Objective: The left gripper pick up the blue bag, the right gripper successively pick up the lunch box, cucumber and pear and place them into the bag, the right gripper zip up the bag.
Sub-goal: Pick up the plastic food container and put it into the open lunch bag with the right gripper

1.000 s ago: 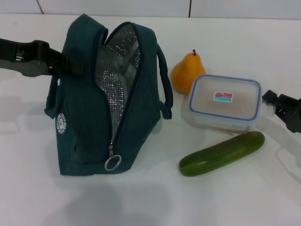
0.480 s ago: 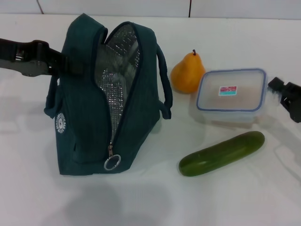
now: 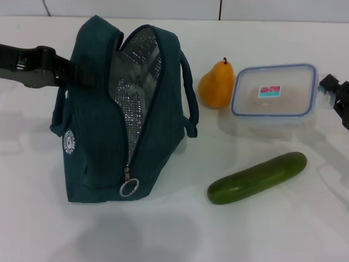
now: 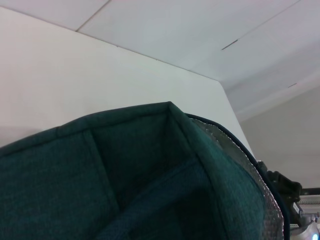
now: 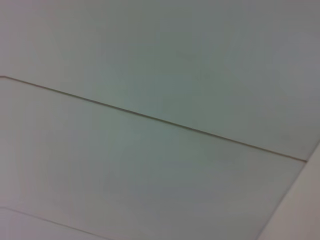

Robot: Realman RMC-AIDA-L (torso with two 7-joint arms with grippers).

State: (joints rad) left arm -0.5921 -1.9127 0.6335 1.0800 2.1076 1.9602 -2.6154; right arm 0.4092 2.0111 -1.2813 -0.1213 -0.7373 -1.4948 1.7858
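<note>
At the right edge of the frame the right gripper (image 3: pixel 334 94) grasps the lunch box (image 3: pixel 274 98), raised above the white table (image 3: pixel 163 229). At upper left, the left gripper (image 3: pixel 71 73) is clenched on the blue bag (image 3: pixel 125 109), unzipped at centre-left. Pear (image 3: pixel 217 83) and cucumber (image 3: pixel 257 177) lie nearby. A pale panelled wall (image 3: pixel 163 8) runs behind.

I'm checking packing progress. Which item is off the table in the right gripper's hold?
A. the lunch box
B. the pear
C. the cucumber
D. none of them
A: the lunch box hangs above its shadow on the table, gripped at its far-right edge by the right gripper, while the cucumber and pear rest on the surface.
</note>
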